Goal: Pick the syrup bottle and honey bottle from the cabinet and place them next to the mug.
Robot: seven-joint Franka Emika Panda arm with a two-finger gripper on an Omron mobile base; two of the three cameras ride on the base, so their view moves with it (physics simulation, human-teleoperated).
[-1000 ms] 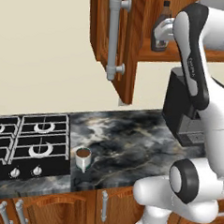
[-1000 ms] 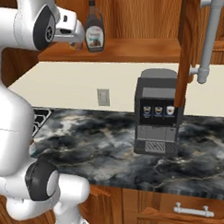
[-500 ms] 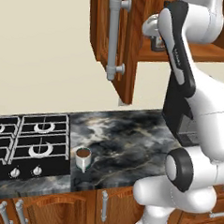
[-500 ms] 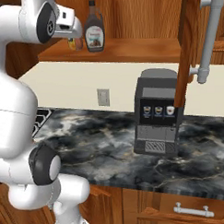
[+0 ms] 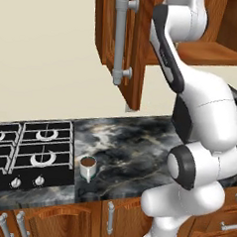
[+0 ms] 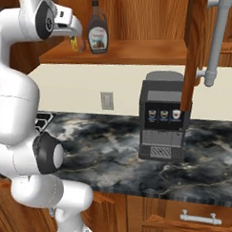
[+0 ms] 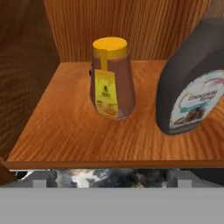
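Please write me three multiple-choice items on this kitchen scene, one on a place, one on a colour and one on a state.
1. Where does the mug stand?
A. on the cabinet shelf
B. on the counter beside the stove
C. on top of the coffee machine

2. What colour is the honey bottle's cap?
A. orange-yellow
B. black
C. white

3. How does the syrup bottle stand?
A. lying on its side
B. held in the pincer
C. upright on the shelf

Answers: 1 B, it sits on the marble counter next to the stove. 2 A, the hand view shows a yellow-orange cap. 3 C, it stands free on the cabinet shelf.
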